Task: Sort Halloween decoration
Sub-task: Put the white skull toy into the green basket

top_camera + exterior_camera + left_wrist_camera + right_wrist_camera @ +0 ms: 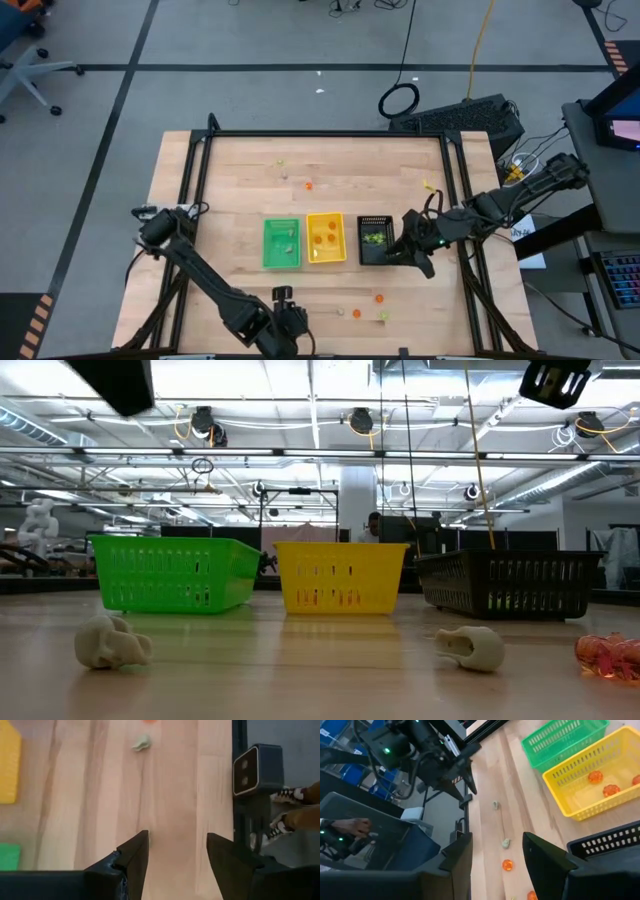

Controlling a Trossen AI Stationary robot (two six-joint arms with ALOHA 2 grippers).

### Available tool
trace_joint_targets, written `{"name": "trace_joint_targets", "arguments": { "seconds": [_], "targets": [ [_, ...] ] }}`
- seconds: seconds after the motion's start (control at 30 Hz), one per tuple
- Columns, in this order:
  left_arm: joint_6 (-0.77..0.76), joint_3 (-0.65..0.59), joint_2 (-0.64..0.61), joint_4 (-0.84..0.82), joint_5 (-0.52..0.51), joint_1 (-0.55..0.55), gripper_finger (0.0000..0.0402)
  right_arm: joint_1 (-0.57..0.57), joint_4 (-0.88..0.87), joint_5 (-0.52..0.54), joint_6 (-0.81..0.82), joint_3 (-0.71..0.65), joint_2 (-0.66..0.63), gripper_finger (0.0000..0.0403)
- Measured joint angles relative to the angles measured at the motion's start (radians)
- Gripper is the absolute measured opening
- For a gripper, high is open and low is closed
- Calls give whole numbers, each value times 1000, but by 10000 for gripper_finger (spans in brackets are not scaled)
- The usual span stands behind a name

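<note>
Near yellow tray [326,258], front side: loose trinkets [380,298] on table [240,170], orange and pale; few more beyond trays. Some sorted already: orange in yellow tray, green ones in black tray [366,219].
Handling, judged: tiny, light, hard plastic, apt to roll; pinch across widest middle.
Left gripper [177,851]: front edge, part open, empty.
Right gripper [497,851]: beside black tray, part open, empty.

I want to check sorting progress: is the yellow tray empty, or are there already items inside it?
Not empty. The yellow tray holds orange trinkets; three show in the right wrist view.
</note>
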Motion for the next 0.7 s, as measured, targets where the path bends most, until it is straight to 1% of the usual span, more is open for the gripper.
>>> {"name": "trace_joint_targets", "arguments": {
  "seconds": [0.17,0.27,0.5,0.7],
  "targets": [
    [3,0,41,31,-43,10,199,11,-3,1,10,0,0,162],
    [13,0,55,31,-51,20,199,12,-7,2,6,0,0,162],
    [93,0,106,48,-21,37,199,12,-13,2,8,0,0,162],
    [93,-47,116,52,-6,50,199,12,-14,-1,8,0,0,162]
  ]
}}
